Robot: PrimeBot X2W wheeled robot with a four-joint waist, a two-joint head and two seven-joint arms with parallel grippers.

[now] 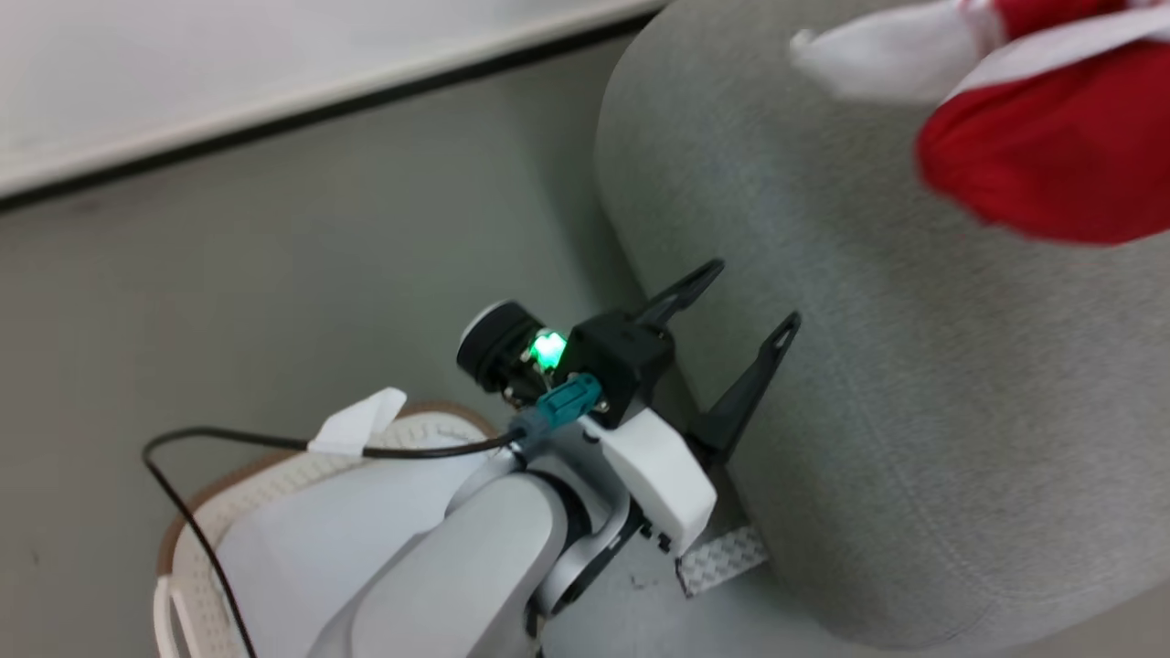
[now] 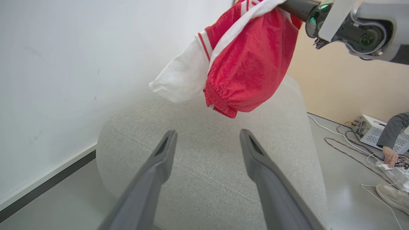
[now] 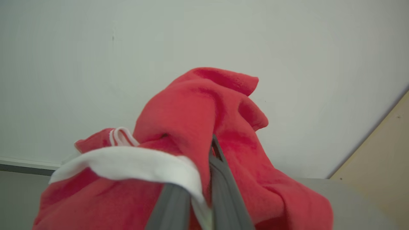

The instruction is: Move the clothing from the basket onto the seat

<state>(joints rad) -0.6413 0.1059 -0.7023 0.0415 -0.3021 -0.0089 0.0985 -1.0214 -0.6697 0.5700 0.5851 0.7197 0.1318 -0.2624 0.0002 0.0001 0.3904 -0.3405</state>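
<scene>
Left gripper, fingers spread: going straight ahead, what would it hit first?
The left gripper would probably meet the large light grey fabric sofa cushion; the red white-trimmed fabric garment seems higher.

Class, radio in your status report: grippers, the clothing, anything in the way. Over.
Left gripper open, empty, by the seat. Right gripper shut on the clothing, held above the seat. Nothing seen between them.

Left arm (image 1: 457, 585): rounded pale grey-white forearm shell, white angular wrist housing (image 1: 658, 475), black block at the base of the left gripper (image 1: 751, 294). Fingers (image 2: 153, 179) long, dark grey and tapered, each slotted near the tip. Green status light (image 1: 548, 348) lit beside a black round camera barrel (image 1: 494, 345). Teal connector (image 1: 567, 407) carries a thin black cable (image 1: 274, 441). Right wrist (image 2: 361, 28): grey-white shell with a green glow inside.
</scene>
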